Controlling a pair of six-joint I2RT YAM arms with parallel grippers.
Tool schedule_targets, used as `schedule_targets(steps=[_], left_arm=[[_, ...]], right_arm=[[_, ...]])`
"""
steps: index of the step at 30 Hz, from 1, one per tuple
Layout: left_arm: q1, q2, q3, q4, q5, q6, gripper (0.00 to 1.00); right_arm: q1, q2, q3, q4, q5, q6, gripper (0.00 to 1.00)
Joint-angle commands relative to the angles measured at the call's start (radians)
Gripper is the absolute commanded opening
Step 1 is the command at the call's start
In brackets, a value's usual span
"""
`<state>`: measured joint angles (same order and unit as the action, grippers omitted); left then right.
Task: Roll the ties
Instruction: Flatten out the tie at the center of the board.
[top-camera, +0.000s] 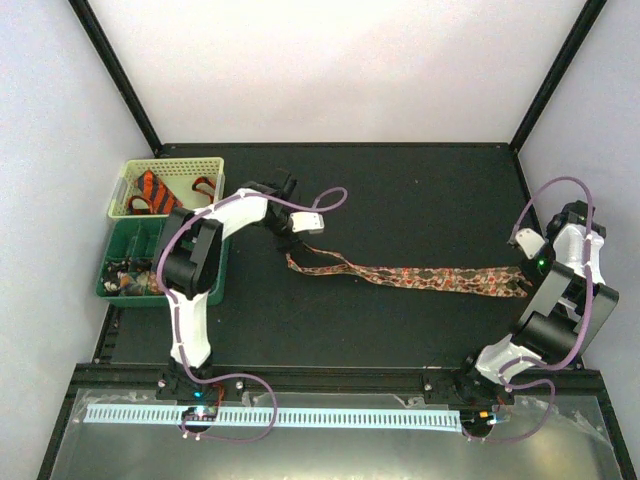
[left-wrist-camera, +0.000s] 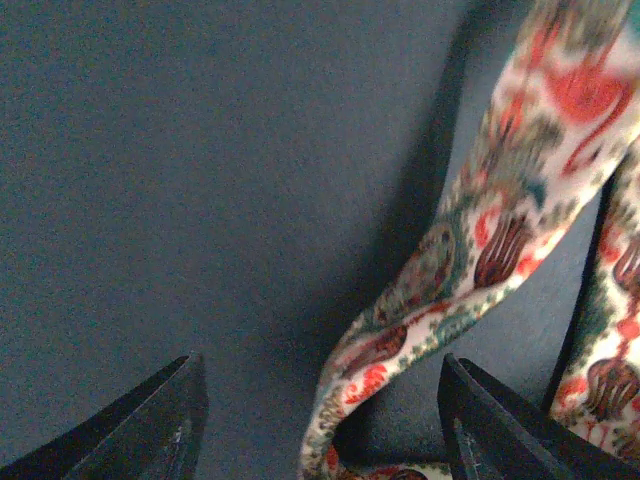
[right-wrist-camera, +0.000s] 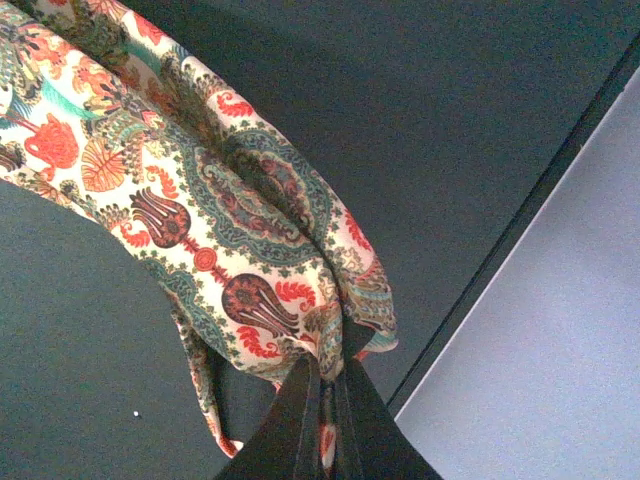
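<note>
Lying across the table (top-camera: 400, 190), the tie (top-camera: 410, 275) is being clamped at one end by the right gripper (right-wrist-camera: 325, 400), while the left gripper (left-wrist-camera: 320, 370), jaws apart around the other end, is needing a square bite.

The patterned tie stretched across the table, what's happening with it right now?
Two robot arms are working on rolling ties. The paisley tie lies stretched along the black table. The right fingers are pinched shut on the end at their side, bunching the fabric. The left fingers stand open over the other end, the strip running between them ungripped. No roll is started yet. An orange striped tie sits in the cream basket.
</note>
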<state>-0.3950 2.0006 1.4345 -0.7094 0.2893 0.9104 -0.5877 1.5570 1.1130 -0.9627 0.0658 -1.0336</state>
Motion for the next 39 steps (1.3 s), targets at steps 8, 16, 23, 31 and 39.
schedule_targets(steps=[8, 16, 23, 31, 39], left_arm=[[-0.005, -0.107, -0.062, 0.054, -0.092, 0.039, 0.10], [-0.008, -0.477, -0.410, 0.396, -0.002, 0.077, 0.02], [-0.064, -0.660, -0.805, 0.669, -0.062, 0.195, 0.07], [-0.072, -0.816, -0.928, 0.522, -0.075, 0.285, 0.42], [-0.066, -0.685, -0.584, 0.001, 0.141, 0.136, 0.81]], right_arm=[[-0.013, 0.026, 0.061, -0.014, 0.042, -0.012, 0.02], [-0.097, 0.118, 0.215, -0.046, 0.067, -0.065, 0.02], [-0.103, 0.157, 0.202, -0.059, 0.006, -0.051, 0.02], [-0.098, 0.150, 0.093, -0.038, -0.009, -0.060, 0.02], [-0.100, 0.167, 0.170, -0.050, 0.017, -0.040, 0.02]])
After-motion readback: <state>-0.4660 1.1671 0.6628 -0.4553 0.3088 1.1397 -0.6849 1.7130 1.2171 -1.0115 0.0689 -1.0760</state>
